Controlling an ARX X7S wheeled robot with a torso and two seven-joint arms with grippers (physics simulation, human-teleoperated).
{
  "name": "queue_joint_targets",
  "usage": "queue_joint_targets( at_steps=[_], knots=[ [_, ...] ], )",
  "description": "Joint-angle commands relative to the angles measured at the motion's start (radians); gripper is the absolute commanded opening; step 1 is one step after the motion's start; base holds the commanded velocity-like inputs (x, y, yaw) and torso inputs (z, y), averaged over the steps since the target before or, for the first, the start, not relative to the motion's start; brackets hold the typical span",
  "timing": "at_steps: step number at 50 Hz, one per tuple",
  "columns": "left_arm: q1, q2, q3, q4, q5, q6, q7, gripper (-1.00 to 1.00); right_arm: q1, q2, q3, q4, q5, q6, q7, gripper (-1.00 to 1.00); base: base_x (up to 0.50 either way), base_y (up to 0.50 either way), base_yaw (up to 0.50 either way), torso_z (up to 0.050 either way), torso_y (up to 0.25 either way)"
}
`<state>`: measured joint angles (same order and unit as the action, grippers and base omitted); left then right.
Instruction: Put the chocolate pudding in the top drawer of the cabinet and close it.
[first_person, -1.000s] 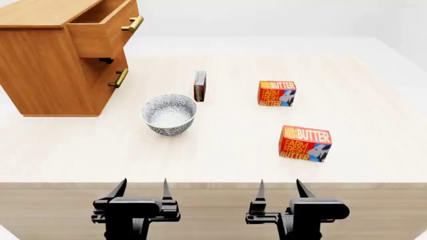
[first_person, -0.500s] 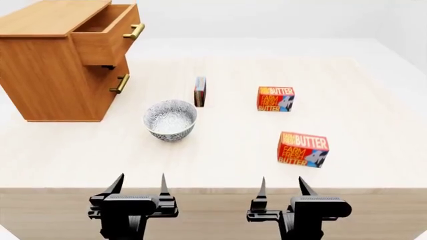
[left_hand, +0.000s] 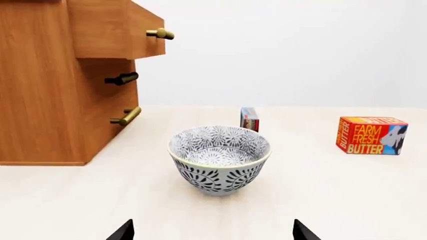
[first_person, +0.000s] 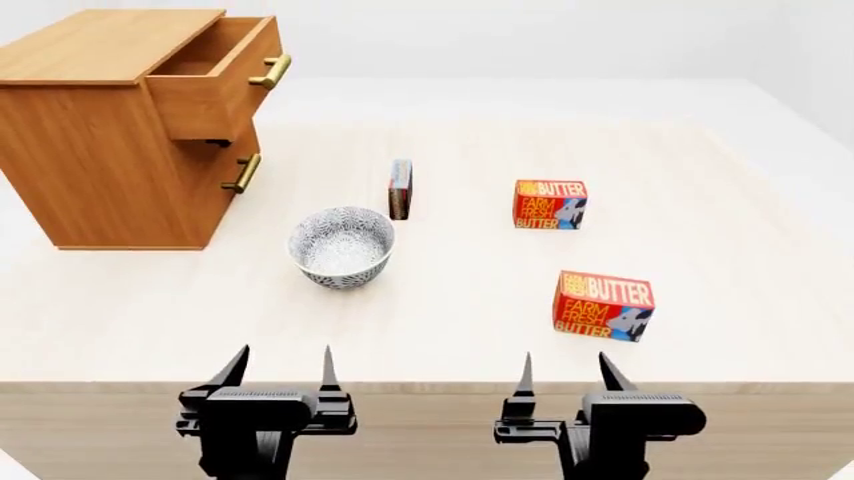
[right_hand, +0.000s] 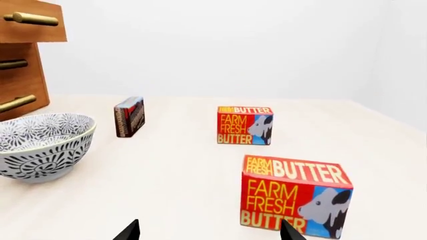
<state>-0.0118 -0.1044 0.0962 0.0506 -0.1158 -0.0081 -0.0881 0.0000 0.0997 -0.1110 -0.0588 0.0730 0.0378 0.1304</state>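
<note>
The chocolate pudding (first_person: 399, 189) is a thin box with a light blue top, standing on edge mid-table just beyond the bowl; it also shows as the chocolate pudding (left_hand: 249, 119) and the chocolate pudding (right_hand: 129, 116). The orange-brown cabinet (first_person: 94, 150) stands at the far left, its top drawer (first_person: 214, 75) pulled out, brass handle forward. Both grippers hover at the table's near edge, far from the pudding: left gripper (first_person: 283, 370) and right gripper (first_person: 566, 371) are open and empty. Only fingertips show in the wrist views: left gripper (left_hand: 213, 231), right gripper (right_hand: 209, 230).
A patterned bowl (first_person: 342, 246) sits between my left gripper and the pudding. Two red "Farm Fresh Butter" boxes lie on the right: one far (first_person: 550, 205), one nearer (first_person: 603, 305), ahead of my right gripper. The lower drawer (first_person: 240, 172) is shut.
The head view has shifted: the cabinet top and open drawer show more fully, and table objects sit slightly lower and smaller. Both grippers stay open at the near edge.
</note>
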Motion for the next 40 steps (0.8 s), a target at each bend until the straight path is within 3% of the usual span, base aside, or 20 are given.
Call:
queue_joint_targets(
  at_steps=[1, 11, 16, 29, 40],
  knots=[
    [0.001, -0.015, 0.012, 0.011, -0.012, -0.004, -0.011, 1.00, -0.003, 0.014, -0.015, -0.009, 0.007, -0.002, 0.016, 1.00, 0.00, 0.00, 0.00, 0.050, 0.025],
    [-0.024, -0.041, 0.007, 0.083, -0.024, -0.072, -0.030, 1.00, -0.007, 0.042, 0.003, -0.108, 0.011, 0.056, 0.048, 1.00, 0.00, 0.00, 0.00, 0.050, 0.027],
    [-0.069, -0.078, -0.009, 0.227, -0.059, -0.234, -0.036, 1.00, -0.002, 0.081, 0.015, -0.276, -0.004, 0.175, 0.063, 1.00, 0.00, 0.00, 0.00, 0.048, 0.018],
    [-0.391, -0.180, -0.071, 0.462, -0.194, -0.710, -0.057, 1.00, 0.169, 0.182, 0.057, -0.630, 0.032, 0.639, 0.042, 1.00, 0.00, 0.00, 0.00, 0.000, 0.000],
    [-0.660, -0.229, -0.078, 0.494, -0.265, -0.972, -0.054, 1.00, 0.397, 0.234, 0.112, -0.746, 0.093, 0.958, 0.018, 1.00, 0.00, 0.00, 0.00, 0.000, 0.000]
  ],
)
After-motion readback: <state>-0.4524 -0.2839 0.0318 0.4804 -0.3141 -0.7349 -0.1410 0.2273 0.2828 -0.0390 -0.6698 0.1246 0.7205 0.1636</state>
